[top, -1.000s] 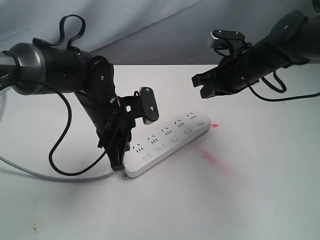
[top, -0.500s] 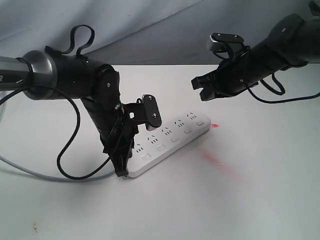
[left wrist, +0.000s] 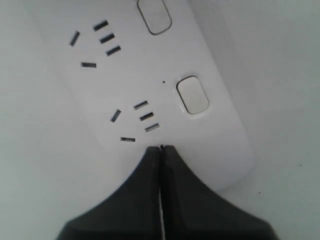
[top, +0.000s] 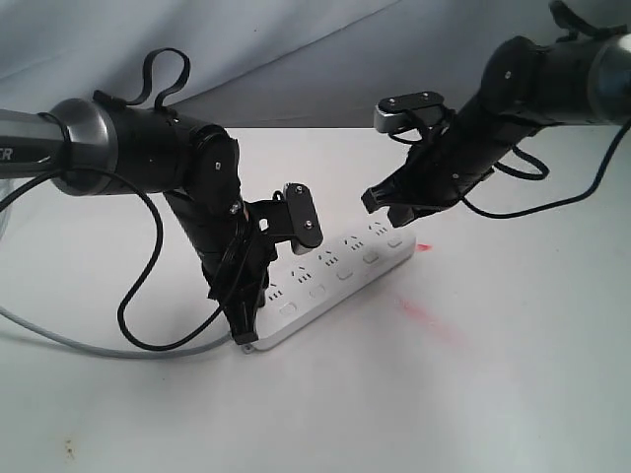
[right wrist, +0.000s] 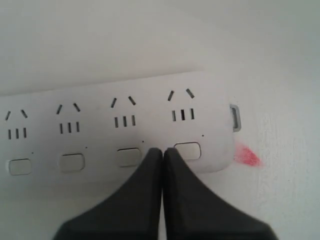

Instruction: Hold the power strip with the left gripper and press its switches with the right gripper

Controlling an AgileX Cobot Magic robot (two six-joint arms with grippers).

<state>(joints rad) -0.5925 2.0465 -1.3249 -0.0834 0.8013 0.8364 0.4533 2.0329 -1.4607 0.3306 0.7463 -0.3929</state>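
The white power strip (top: 335, 281) lies slantwise on the white table. My left gripper (top: 243, 333) is shut, and its tip rests on the strip's near end by the cord. In the left wrist view the closed tips (left wrist: 161, 148) touch the power strip (left wrist: 150, 75) just short of the end switch (left wrist: 192, 95), with nothing between them. My right gripper (top: 380, 204) is shut and hovers over the strip's far end. In the right wrist view its tip (right wrist: 162, 151) sits between the last switch (right wrist: 187, 150) and its neighbour (right wrist: 129, 156); I cannot tell if it touches.
The grey cord (top: 99, 347) runs left from the strip's near end across the table. A red smear (top: 419, 313) marks the table beside the strip's far end. A blue-grey cloth backdrop (top: 296, 49) rises behind the table.
My right arm has swung down and left, bringing its gripper over the strip's far end. My left arm shifted slightly right early on and has since held still on the strip.
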